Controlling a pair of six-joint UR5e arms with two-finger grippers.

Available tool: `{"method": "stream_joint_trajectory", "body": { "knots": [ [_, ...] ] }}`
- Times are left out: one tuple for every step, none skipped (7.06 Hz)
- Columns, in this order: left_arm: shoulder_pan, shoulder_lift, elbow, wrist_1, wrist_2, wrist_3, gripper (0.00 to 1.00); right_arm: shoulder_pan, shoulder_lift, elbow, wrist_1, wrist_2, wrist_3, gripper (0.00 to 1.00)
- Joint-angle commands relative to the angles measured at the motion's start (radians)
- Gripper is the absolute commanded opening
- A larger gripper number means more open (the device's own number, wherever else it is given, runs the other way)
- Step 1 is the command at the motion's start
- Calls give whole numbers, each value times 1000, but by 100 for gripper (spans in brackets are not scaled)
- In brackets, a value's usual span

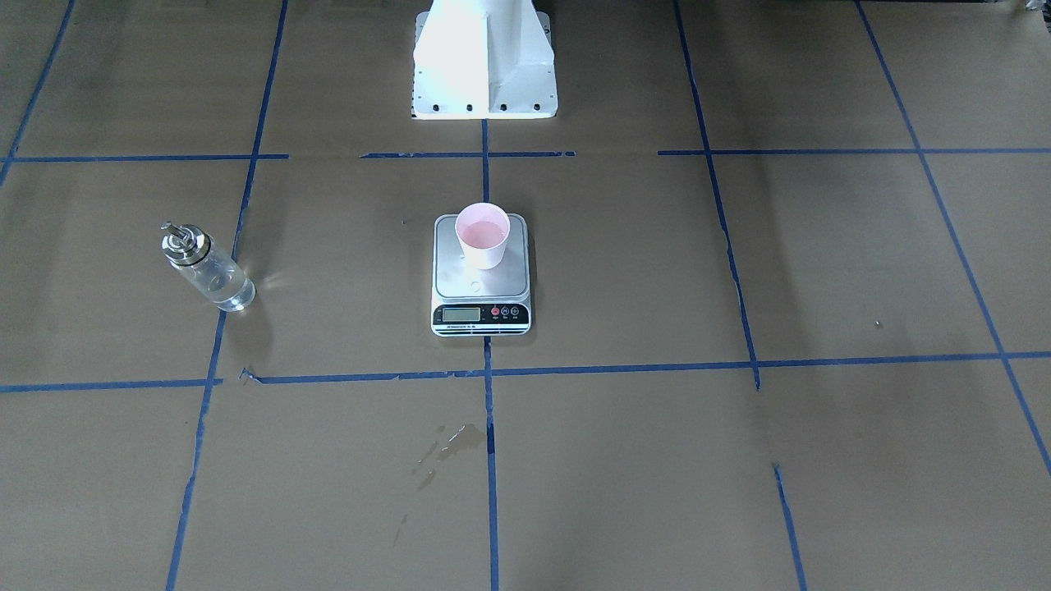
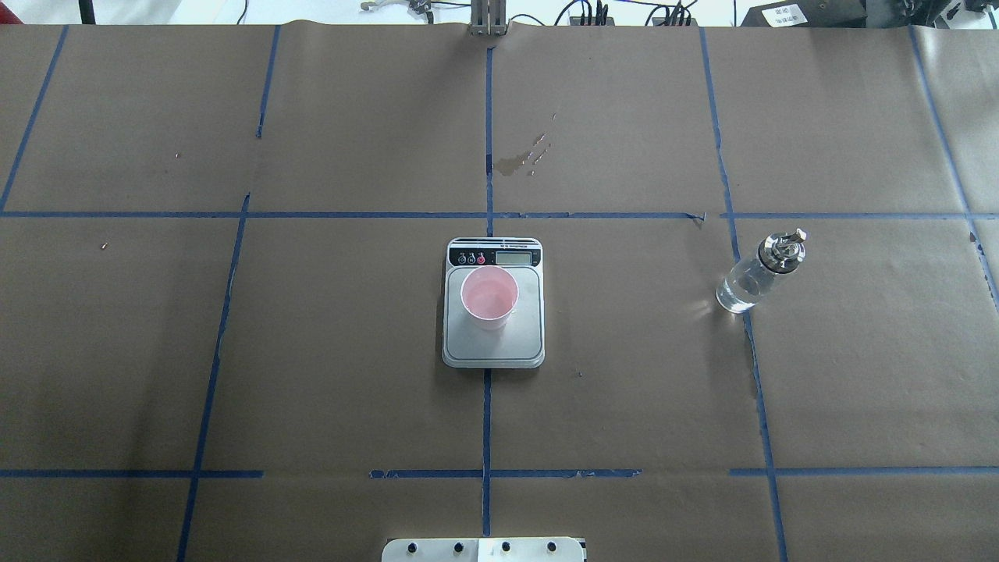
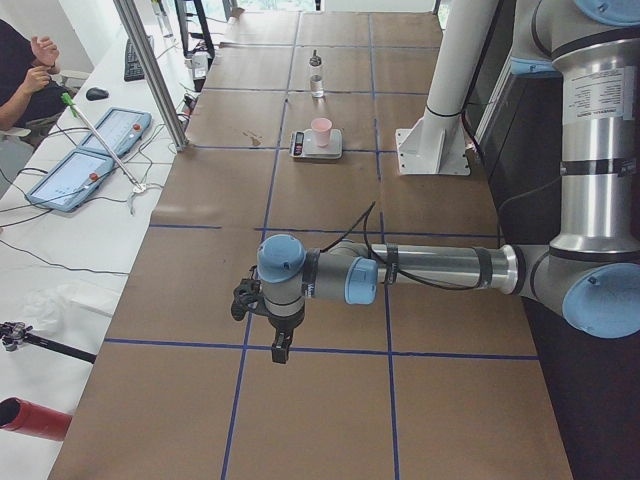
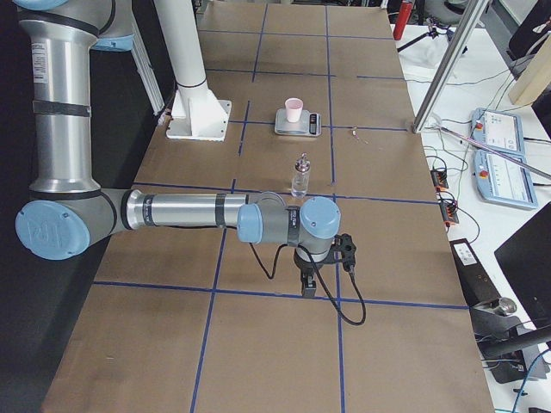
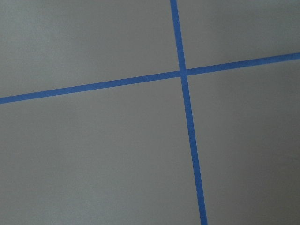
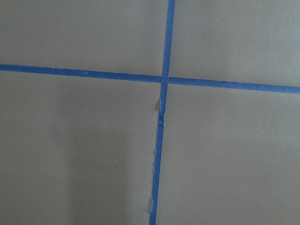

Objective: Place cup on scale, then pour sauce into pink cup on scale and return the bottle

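Cup (image 2: 488, 297) upright on scale (image 2: 527, 337) | bottle (image 2: 751, 279) standing at 3 o'clock from scale, well apart | left gripper (image 3: 281, 351), right gripper (image 4: 308, 287) far off, can't tell if open or closed | next, I reckon: right arm takes glass body, tips spout slowly over cup.

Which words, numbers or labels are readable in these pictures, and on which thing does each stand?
None is readable.
The scale: display and print on its front edge, too small.
White label on the left arm: blurred.
White label on the right arm: blurred.
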Motion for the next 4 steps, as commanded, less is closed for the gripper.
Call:
{"method": "stream_joint_trajectory", "body": {
  "knots": [
    [-1, -1, -1, 0, 0, 0, 100, 0, 3, 0, 0, 0, -1, 100],
    [-1, -1, -1, 0, -2, 0, 100, 0, 4, 0, 0, 0, -1, 100],
    [-1, -1, -1, 1, -3, 0, 100, 0, 7, 0, 0, 0, 1, 100],
    [-1, -1, -1, 1, -3, 0, 100, 0, 7, 0, 0, 0, 1, 100]
  ]
}}
